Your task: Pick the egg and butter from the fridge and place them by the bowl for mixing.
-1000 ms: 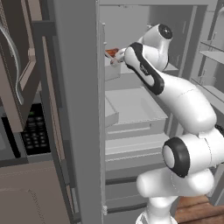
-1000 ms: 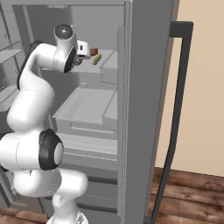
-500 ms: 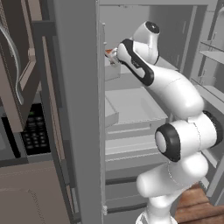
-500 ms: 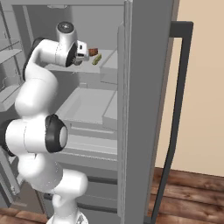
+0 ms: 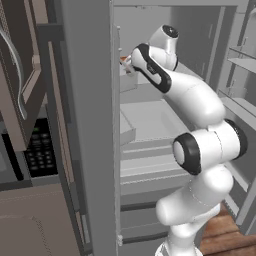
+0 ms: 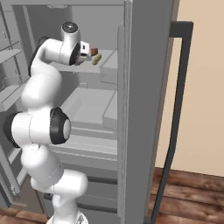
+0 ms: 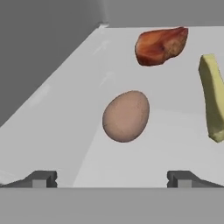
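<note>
In the hand view a pale pinkish-beige egg (image 7: 126, 116) lies on the grey fridge shelf (image 7: 65, 113), just ahead of my gripper (image 7: 111, 179). The gripper is open, its dark fingertips (image 7: 41, 178) stand wide on either side, and nothing is between them. The yellow-green butter (image 7: 213, 98) lies to the egg's right, apart from it. From the right base view my gripper (image 6: 84, 54) reaches into the open fridge (image 6: 140, 87) at upper-shelf height, with the butter (image 6: 96, 59) just beyond it. The bowl is out of view.
A red-orange lump (image 7: 161, 45) sits behind the egg, also seen as the red-orange lump (image 6: 93, 51) beside the butter. A pulled-out grey drawer (image 6: 94, 105) lies below the shelf. The fridge's side wall (image 5: 90, 125) stands close on the left, door racks (image 5: 240, 55) on the right.
The arm has straightened upward and the hand has edged a little deeper over the shelf toward the egg. The jaws have stayed open.
</note>
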Controlling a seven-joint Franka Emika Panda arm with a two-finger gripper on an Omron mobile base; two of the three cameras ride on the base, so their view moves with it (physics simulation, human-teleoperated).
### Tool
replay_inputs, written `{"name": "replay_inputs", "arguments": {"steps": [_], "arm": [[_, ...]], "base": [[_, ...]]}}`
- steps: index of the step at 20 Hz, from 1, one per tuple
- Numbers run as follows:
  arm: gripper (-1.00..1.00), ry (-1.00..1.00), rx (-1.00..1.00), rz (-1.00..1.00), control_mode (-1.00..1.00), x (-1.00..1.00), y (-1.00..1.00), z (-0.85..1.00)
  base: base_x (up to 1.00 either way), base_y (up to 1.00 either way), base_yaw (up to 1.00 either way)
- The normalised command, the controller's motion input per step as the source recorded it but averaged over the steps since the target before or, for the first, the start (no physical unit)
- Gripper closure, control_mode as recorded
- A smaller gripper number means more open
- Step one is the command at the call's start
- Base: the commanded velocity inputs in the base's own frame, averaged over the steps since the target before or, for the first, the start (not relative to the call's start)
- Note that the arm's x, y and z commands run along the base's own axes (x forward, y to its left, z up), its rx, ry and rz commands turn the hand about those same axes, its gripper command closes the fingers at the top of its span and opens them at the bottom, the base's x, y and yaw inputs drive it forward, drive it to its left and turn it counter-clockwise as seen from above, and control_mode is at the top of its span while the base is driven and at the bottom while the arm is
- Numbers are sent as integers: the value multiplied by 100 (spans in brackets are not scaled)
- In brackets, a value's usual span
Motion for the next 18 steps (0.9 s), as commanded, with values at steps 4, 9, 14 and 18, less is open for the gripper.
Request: {"name": "replay_inputs", "arguments": {"steps": [4,9,14,18], "arm": [[-100,0,-1,0,-100,31,1,-14],[-100,0,-2,0,-100,41,5,-7],[-100,0,-1,0,-100,41,8,0],[-100,0,0,0,-100,35,7,0]], "base": [[0,0,0],[0,0,0],[0,0,0],[0,0,0]]}}
